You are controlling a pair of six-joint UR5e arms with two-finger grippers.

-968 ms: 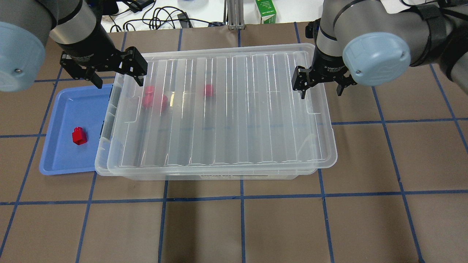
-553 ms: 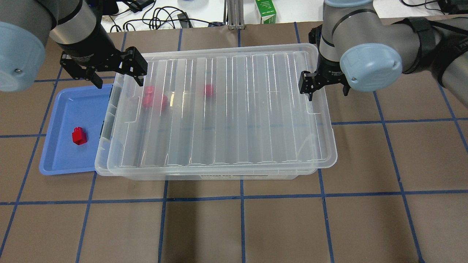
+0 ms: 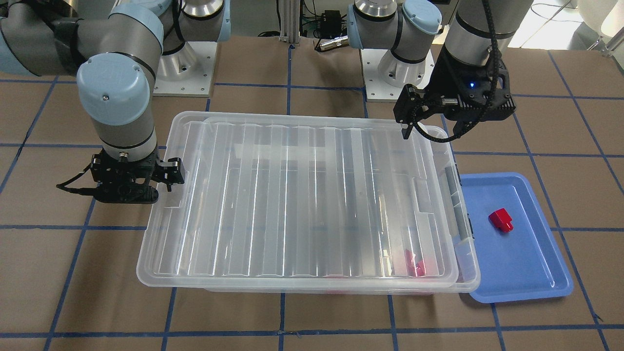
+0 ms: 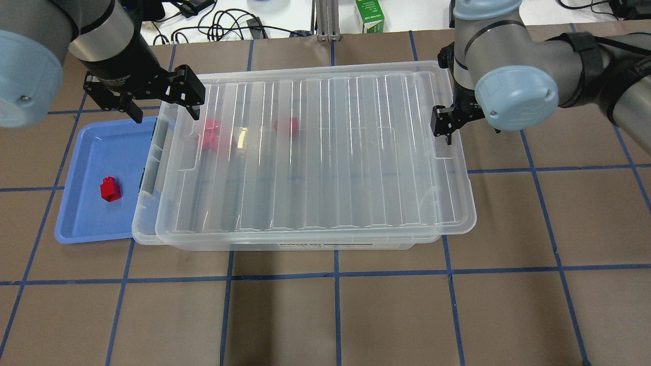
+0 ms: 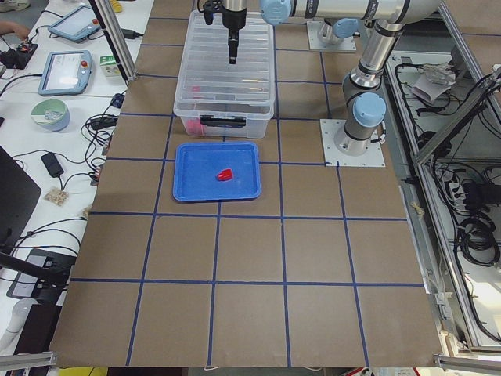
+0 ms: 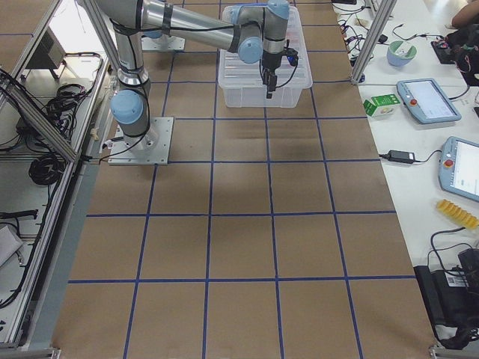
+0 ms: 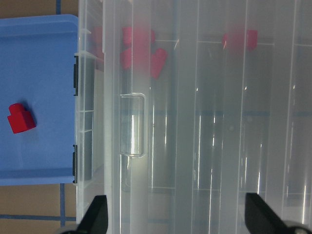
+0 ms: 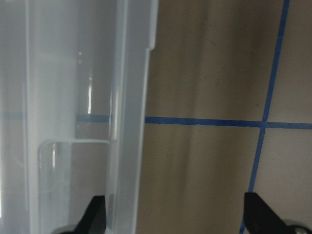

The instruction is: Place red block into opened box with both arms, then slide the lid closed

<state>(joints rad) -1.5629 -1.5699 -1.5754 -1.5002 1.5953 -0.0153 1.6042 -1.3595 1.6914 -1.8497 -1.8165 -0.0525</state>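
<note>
One red block (image 4: 110,189) lies on the blue tray, also in the left wrist view (image 7: 20,118). Several more red blocks (image 4: 211,134) show blurred through the lid inside the box (image 4: 145,203). The ribbed clear lid (image 4: 325,152) lies on the box, offset to the right and overhanging its right end. My left gripper (image 4: 164,113) is open and hovers over the lid's left edge. My right gripper (image 4: 467,131) is open and straddles the lid's right rim (image 8: 131,97), with one finger (image 4: 440,133) at the notch.
The blue tray (image 4: 96,218) sits against the box's left end. A green carton (image 4: 370,15), cables (image 4: 218,23) and a metal post (image 4: 325,20) stand at the table's far edge. Brown table with blue tape lines lies in front and to the right.
The right gripper has moved to the right and the lid has slid a little to the right with it. The left gripper has not moved.
</note>
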